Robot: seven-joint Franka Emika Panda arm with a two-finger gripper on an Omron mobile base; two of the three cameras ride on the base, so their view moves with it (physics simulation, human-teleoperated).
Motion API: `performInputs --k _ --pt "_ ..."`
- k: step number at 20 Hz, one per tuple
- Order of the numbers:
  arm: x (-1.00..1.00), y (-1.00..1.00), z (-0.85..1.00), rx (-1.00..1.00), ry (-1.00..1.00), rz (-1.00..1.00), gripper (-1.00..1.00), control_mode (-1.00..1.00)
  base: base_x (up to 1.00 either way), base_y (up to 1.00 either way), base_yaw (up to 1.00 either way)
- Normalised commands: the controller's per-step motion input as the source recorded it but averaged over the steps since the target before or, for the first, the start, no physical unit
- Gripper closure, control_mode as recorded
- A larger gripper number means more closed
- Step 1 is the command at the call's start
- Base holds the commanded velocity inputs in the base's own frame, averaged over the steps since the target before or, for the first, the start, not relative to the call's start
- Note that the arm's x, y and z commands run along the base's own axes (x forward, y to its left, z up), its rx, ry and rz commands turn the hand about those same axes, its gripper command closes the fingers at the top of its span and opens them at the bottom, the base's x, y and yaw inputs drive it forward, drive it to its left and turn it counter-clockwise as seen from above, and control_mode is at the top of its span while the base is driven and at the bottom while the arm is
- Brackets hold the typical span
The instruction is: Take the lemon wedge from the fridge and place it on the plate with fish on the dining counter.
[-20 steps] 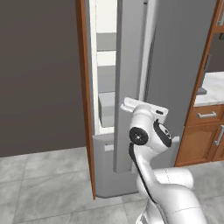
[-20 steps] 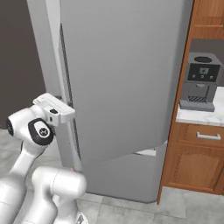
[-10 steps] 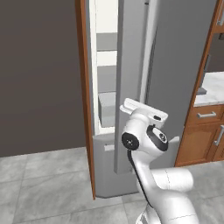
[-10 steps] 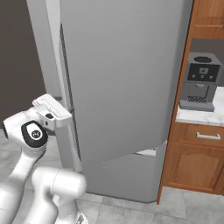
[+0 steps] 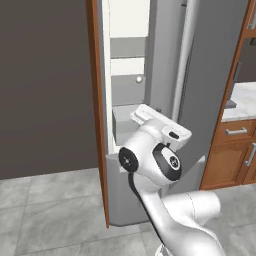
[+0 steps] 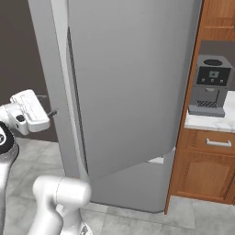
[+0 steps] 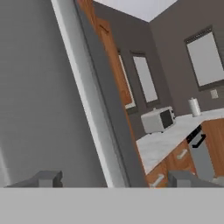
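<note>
Our gripper [image 7: 113, 179], fingers spread, beside the fridge [image 5: 200, 100] door edge; coffee machine [image 6: 209, 87] right of it.

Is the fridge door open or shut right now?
Open. The fridge door stands swung out, and white interior with grey shelves shows through the gap.

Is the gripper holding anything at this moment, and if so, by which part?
Nothing is held. The gripper is open, its fingertips apart, with the fridge door edge beyond them.

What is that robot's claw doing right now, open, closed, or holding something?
Gripper: open, fingers spread wide apart and holding nothing, beside the edge of the fridge door.
</note>
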Motion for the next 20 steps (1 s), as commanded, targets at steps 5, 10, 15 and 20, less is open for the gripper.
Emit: performInputs --k 5,10,15,20 --pt "-0.96 0.95 0.39 -0.07 -0.06 0.0 -1.0 -1.0 0.0 0.0 0.0" --pt "-0.04 1.0 0.18 -0.02 0.15 -0.17 -1.0 -1.0 0.0 0.0 0.0" --pt "0.44 0.6 0.0 0.05 0.51 -0.42 -1.0 -1.0 0.0 0.0 0.0" --pt "0.74 -0.01 0.0 0.0 0.37 -0.32 -1.0 -1.0 0.0 0.0 0.0"
